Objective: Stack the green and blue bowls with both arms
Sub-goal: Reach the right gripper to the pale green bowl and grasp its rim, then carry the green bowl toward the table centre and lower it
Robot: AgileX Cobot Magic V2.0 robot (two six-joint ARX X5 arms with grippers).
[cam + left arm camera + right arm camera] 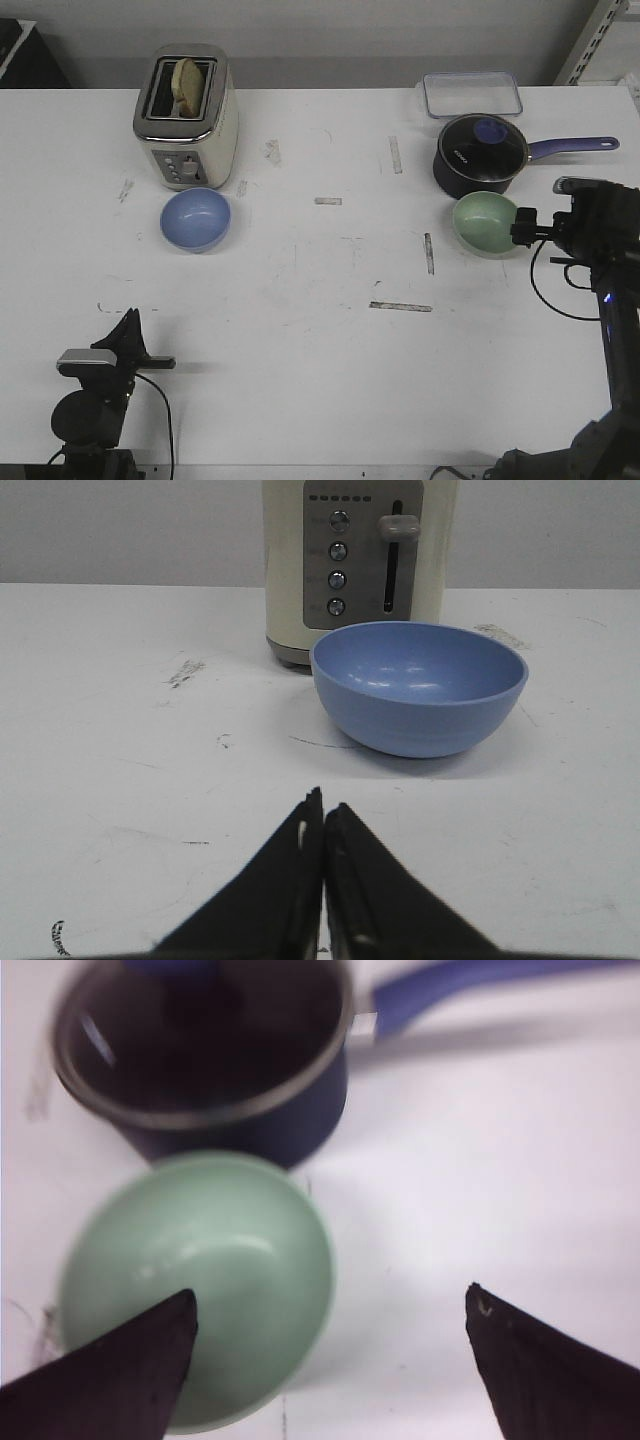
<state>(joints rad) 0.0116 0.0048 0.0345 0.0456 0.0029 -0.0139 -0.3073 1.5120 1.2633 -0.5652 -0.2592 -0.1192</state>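
Note:
The pale green bowl (486,222) sits upright at the right of the table, just in front of the navy saucepan. It also shows in the right wrist view (215,1260). My right gripper (522,228) (330,1305) is open, at the bowl's right rim, one finger (130,1360) over the bowl's inside and the other over bare table. The pale blue bowl (196,218) (420,685) sits upright in front of the toaster, empty. My left gripper (130,325) (322,805) is shut and empty near the table's front left, well short of the blue bowl.
A cream toaster (187,115) (355,560) with bread in it stands behind the blue bowl. A dark navy saucepan (482,155) (210,1060) with a glass lid and blue handle stands behind the green bowl. A clear lidded container (472,95) lies at the back right.

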